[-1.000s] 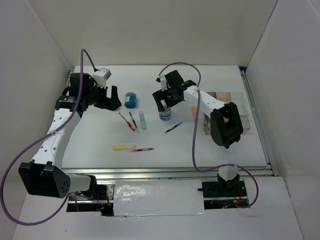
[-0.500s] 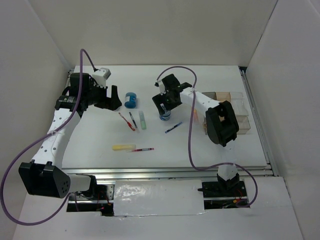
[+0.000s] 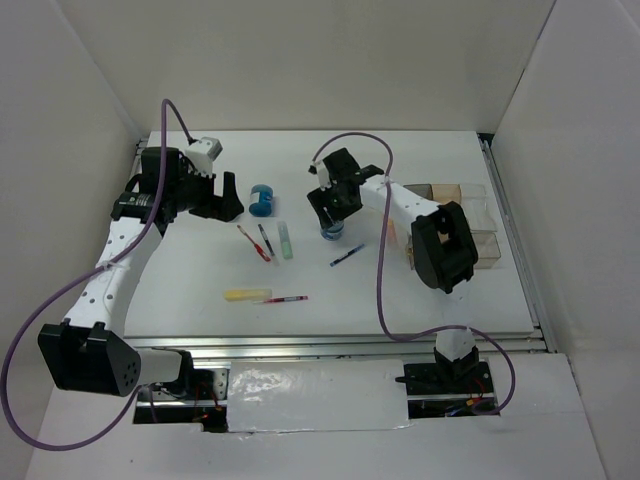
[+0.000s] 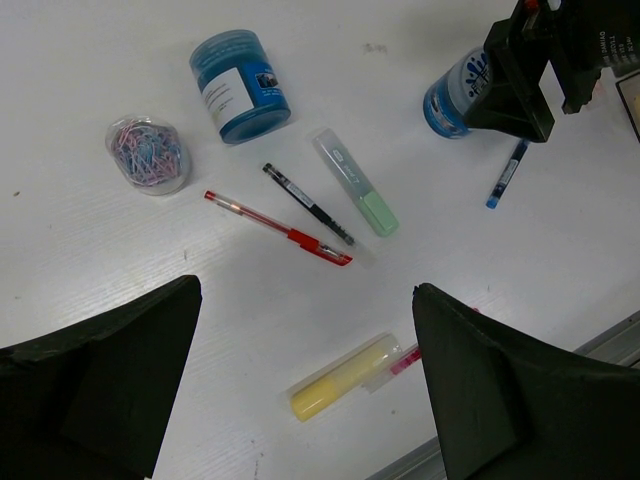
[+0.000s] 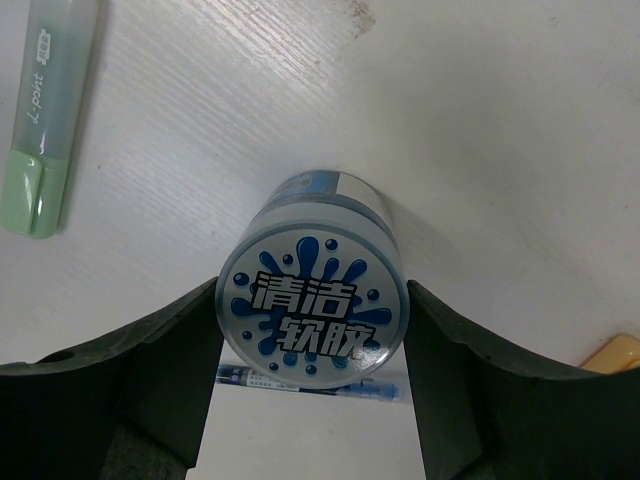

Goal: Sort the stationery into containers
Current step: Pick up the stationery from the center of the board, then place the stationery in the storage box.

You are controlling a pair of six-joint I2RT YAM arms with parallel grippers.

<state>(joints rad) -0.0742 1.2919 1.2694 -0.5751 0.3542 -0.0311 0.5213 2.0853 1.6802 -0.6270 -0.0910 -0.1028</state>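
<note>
Stationery: blue round tub (image 5: 313,315) is standing upright on the white table (image 3: 400,290), its pale lid showing a blue splash and printed characters.
Where: it is sitting just beside a blue pen (image 5: 310,383), with a green highlighter (image 5: 45,110) lying near on one side and the clear compartment box (image 3: 470,215) standing apart on the other.
Right gripper (image 5: 312,300): is straddling the tub from above, partly spread, its black fingers (image 5: 150,380) pressing against both sides of the lid.
Left gripper (image 4: 305,385): is hanging over the table with jaws spread wide, holding nothing; a yellow highlighter (image 4: 340,378) is lying below.
</note>
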